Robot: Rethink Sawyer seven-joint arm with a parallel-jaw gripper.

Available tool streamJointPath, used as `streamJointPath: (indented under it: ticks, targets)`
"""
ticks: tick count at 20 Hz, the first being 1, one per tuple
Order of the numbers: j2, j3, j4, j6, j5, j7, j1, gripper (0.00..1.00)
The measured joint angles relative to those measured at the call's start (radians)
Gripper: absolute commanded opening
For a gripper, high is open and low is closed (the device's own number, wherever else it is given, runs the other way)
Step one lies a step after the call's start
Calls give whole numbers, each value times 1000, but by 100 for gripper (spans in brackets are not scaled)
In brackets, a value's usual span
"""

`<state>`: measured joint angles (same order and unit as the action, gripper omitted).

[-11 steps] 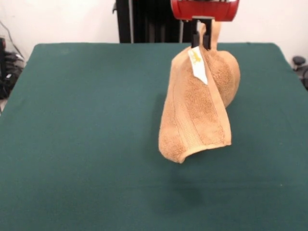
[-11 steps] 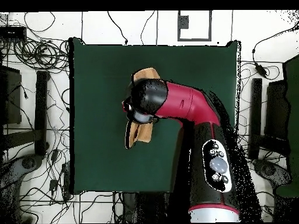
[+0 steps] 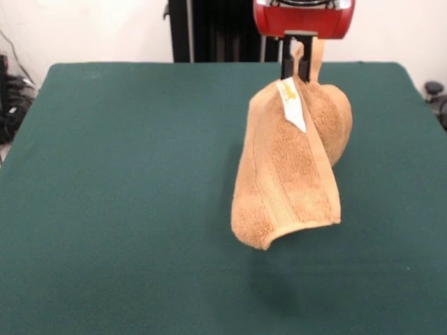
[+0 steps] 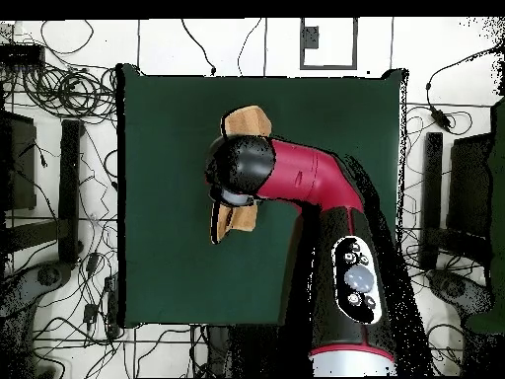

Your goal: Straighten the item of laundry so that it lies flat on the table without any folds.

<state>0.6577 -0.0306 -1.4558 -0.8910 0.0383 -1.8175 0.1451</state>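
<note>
Up above the middle of the table (image 3: 126,209), the gripper (image 3: 296,64) has its black fingers pinched tight on one top corner of the tan-orange hand towel (image 3: 286,181), and the whole cloth is hanging in the air! The white tag (image 3: 291,105) dangles just below the pinch. The towel's long axis runs nearly straight down from the gripper, leaning a little toward the camera in the front view, with the cloth curled round on itself like a loose tube and its woven band running along the length. The bottom hem appears to float clear of the green felt, with a soft shadow beneath it, so nothing seems to be resting on the surface. From overhead, the red arm (image 4: 316,178) covers most of the towel, with tan cloth peeking out on both sides of the wrist. My read: flattening hasn't really begun. Everything hangs directly under the grip, so the coming move likely means lowering the free hem to the felt and dragging away to unroll that curl.
</note>
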Motion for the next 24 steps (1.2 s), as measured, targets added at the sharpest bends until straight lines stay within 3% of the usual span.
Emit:
streamJointPath:
  ticks: [13,19,24]
  targets:
    - [-45,50,-21,328,-3,0,-70,0]
    - [-77,65,-56,420,-3,0,-79,0]
    - [-106,94,-65,425,-10,0,-84,0]
